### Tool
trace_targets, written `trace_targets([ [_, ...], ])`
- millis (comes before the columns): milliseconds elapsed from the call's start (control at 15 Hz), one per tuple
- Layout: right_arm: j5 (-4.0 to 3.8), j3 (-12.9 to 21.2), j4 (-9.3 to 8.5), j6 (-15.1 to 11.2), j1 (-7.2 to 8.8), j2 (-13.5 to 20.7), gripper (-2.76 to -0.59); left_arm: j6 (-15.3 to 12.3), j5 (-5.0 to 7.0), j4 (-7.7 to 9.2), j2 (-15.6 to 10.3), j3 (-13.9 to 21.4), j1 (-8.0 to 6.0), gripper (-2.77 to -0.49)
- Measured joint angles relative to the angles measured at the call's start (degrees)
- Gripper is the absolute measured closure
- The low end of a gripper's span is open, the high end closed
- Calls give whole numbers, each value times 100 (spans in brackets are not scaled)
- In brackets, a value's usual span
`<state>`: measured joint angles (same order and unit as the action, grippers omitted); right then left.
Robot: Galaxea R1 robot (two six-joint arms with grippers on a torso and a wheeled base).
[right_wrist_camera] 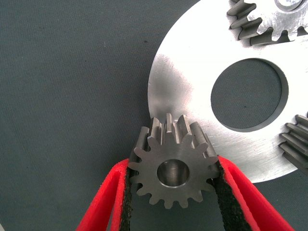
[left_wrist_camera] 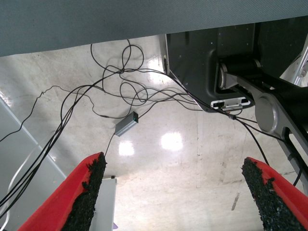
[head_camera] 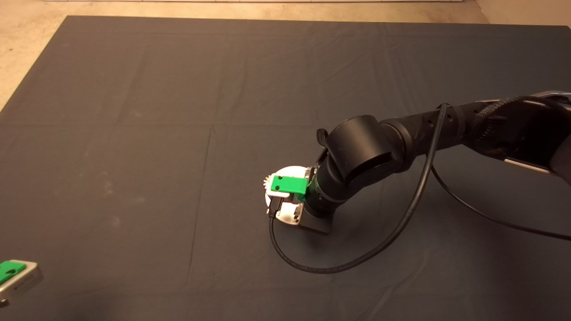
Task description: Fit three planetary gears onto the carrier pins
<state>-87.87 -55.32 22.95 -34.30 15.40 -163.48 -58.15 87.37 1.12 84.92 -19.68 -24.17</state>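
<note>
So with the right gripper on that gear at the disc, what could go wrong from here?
1. The gear in the right gripper overlaps the disc edge; no pin shows through its bore, so it may be misaligned.
2. Two gears already sit on the disc; teeth could clash.
3. The cable loops near the disc and might drag it.

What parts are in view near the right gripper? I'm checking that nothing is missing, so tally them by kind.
Gears: 3, one clamped in the right gripper, two at the disc's edges
Disc: 1
Total: 4
</note>
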Motion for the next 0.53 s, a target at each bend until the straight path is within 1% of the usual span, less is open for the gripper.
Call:
trace_targets([
  [533,-5,0,2,40,0,80,-104,0,1,0,0,0,0,-202],
])
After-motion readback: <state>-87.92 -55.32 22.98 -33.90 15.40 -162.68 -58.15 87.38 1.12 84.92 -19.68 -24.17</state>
